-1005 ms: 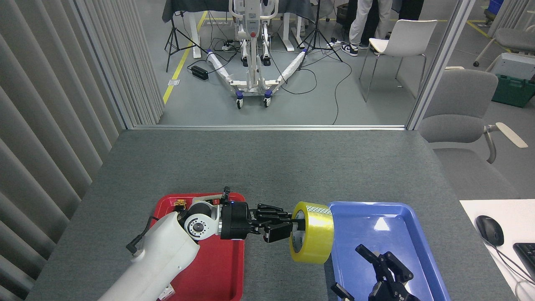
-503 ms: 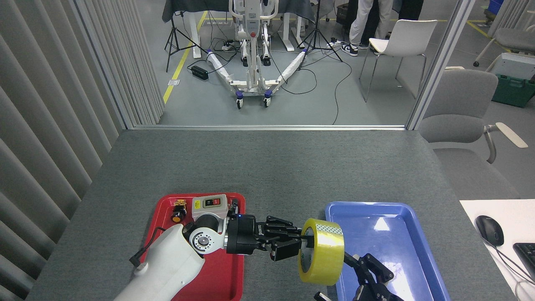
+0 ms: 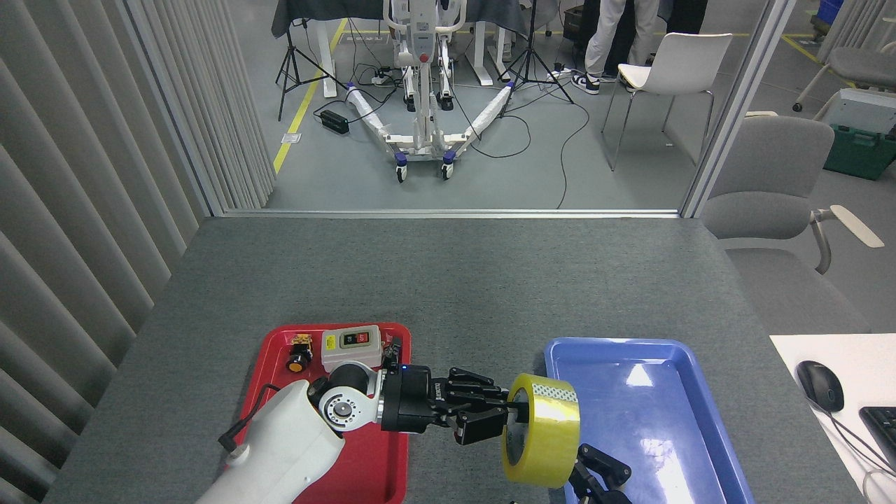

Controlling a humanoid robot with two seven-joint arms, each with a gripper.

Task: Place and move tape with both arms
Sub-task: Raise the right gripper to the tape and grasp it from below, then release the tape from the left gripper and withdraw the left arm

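At the very bottom edge, just right of centre, our right gripper (image 3: 595,476) shows only as a few black fingers poking up under the tape; we cannot tell whether it is open or closed. It sits at the near left corner of the blue tray (image 3: 672,427), which is shallow and glossy.

Just above it, our left arm (image 3: 280,448) comes in from the lower left, white-shelled, crossing over the red tray (image 3: 357,462). Its black left gripper (image 3: 500,416) points to the right and holds up the tape (image 3: 542,439): the closed fingers (image 3: 476,399) reach into the open core of the roll, and it hangs on them. The tape is a wide yellow roll held on edge, its open face turned towards the gripper, hanging at the gripper's right end. It is lifted over the strip of grey table (image 3: 448,280) between the two trays, overlapping the blue tray's left rim.

Further back in the red tray, beyond the arm's wrist, lie a small grey switch box (image 3: 350,346) with a yellow label and, to its left, a small orange and black push button (image 3: 299,355).

Beyond the table's far edge we see a grey floor with cables, a wheeled white stand (image 3: 420,105), a white chair (image 3: 665,70) and a grey armchair (image 3: 770,189). A person's legs (image 3: 609,35) stand at the top.
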